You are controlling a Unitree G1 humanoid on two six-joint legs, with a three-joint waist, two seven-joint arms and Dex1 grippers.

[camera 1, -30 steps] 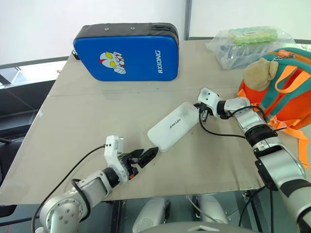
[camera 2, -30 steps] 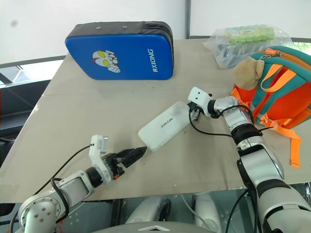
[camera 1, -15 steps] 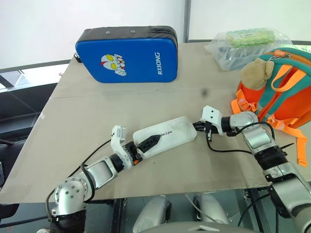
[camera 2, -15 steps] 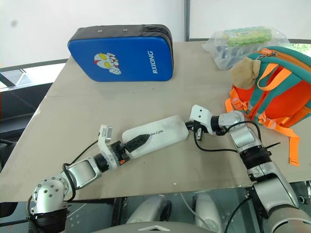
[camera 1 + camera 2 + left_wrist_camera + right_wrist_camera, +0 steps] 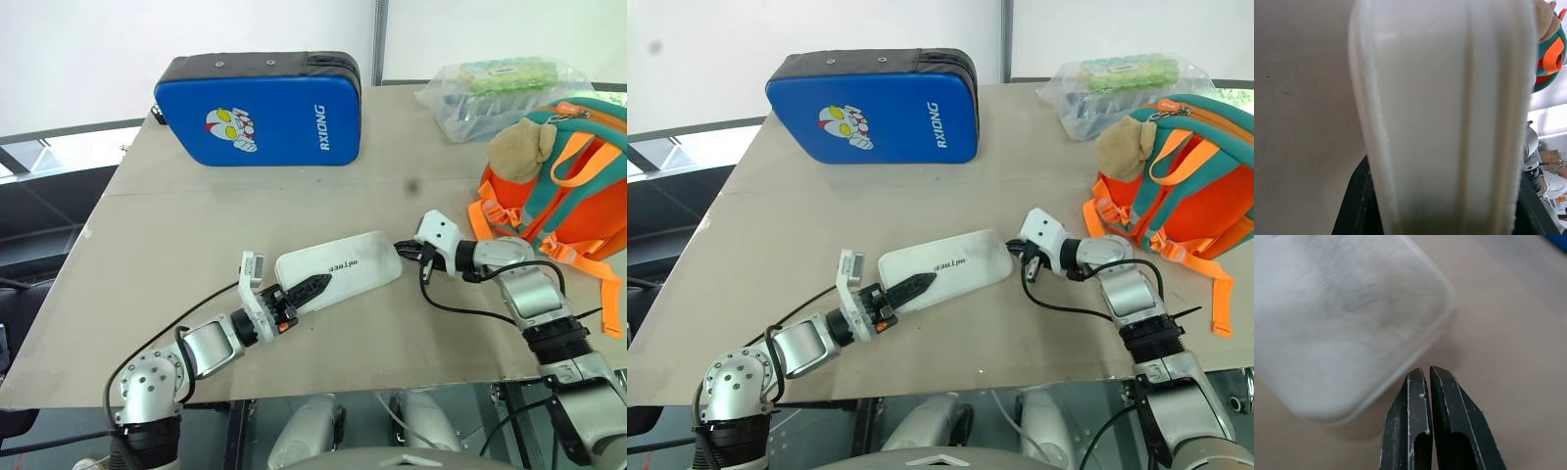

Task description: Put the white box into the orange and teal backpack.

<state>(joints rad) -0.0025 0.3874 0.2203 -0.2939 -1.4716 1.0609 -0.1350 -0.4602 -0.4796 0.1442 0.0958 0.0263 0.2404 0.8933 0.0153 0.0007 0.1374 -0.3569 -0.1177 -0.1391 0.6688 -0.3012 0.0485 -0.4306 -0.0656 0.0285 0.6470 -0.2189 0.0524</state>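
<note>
On the table (image 5: 196, 225), white box (image 5: 343, 269) lies held at its near end by left gripper (image 5: 306, 291). Right gripper (image 5: 1428, 377), closed and empty, sits just beside its far end, near orange and teal backpack (image 5: 578, 186).

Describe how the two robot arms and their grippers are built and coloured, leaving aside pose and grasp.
Both arms are silver-grey metal segments with black joint bands. A loose black cable loops along each forearm. Each wrist carries a small white camera block. The left gripper and the right gripper each have two slim black tapering fingers; the right fingers show slotted cut-outs and scuffed edges. Small orange-red accents sit at the left gripper's base.
</note>
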